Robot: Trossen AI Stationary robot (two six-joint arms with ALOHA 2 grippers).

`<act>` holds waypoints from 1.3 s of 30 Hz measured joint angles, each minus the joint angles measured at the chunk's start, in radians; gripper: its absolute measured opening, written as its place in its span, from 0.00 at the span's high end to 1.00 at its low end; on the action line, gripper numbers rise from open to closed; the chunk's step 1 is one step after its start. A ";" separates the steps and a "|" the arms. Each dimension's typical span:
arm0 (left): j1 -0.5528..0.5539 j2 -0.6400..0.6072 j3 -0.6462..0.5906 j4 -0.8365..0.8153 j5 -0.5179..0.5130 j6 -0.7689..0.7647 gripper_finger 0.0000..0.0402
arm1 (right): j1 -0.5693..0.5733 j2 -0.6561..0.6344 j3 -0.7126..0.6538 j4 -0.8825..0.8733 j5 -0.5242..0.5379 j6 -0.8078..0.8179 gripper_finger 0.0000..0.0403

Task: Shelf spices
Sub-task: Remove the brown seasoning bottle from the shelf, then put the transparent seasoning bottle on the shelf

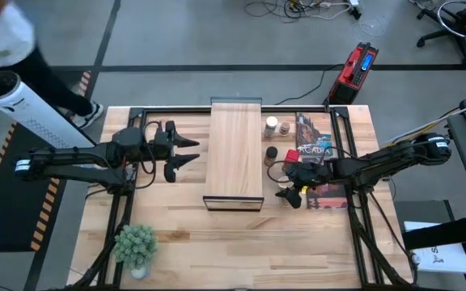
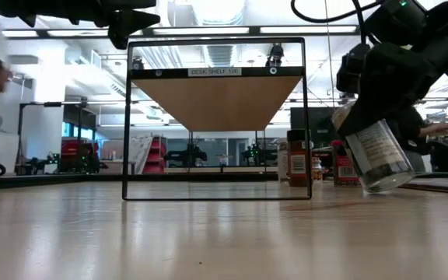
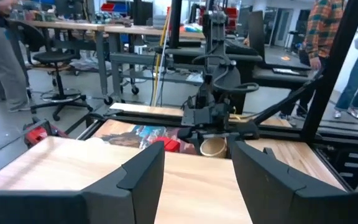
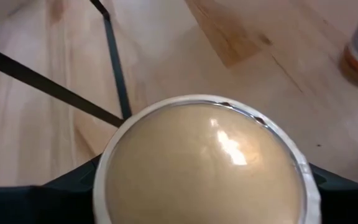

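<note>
The shelf [image 1: 233, 153], a pale board on a thin black frame, stands mid-table; the low view shows the shelf [image 2: 216, 101] from below. My right gripper [image 1: 291, 192] is to its right, shut on the wide tan-topped jar [image 4: 204, 168], a clear labelled jar [image 2: 376, 155]. The white-capped jar [image 1: 272, 125], a small reddish container [image 1: 285, 128] and the dark-lidded jar [image 1: 271, 153] stand upright on the table between shelf and game box. My left gripper [image 1: 186, 152] hovers open just left of the shelf, above board height [image 3: 194, 168]. My right gripper pinches the tan-topped jar just below its domed lid [image 4: 135, 134], one finger [image 4: 73, 183] on each side of the round body. The fingers come from the table's right, slanting down. The jar is tilted and lifted clear of the table, its base [image 2: 387, 185] lowest.
The flat printed game box [image 1: 314, 149] lies right of the spices, under my right arm. A small potted plant [image 1: 136, 246] stands near the table's near-left corner. People stand in the room beyond the table. Bare tabletop lies in front of the shelf.
</note>
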 joint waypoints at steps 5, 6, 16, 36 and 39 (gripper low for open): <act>0.000 -0.001 0.000 -0.024 0.026 0.001 0.57 | 0.002 0.000 -0.006 0.010 0.001 0.000 0.33; 0.000 -0.001 0.000 -0.025 0.027 0.002 0.57 | 0.002 0.000 -0.007 0.015 0.001 0.000 0.31; 0.000 0.000 0.000 -0.025 0.027 0.023 0.52 | 0.002 -0.002 0.001 0.016 0.002 -0.018 0.25; 0.000 0.000 0.000 -0.046 0.027 0.019 0.53 | 0.013 -0.016 0.192 -0.224 -0.009 -0.081 0.30; 0.000 -0.001 0.000 -0.046 0.028 0.017 0.52 | 0.013 -0.034 0.230 -0.274 -0.009 -0.098 0.32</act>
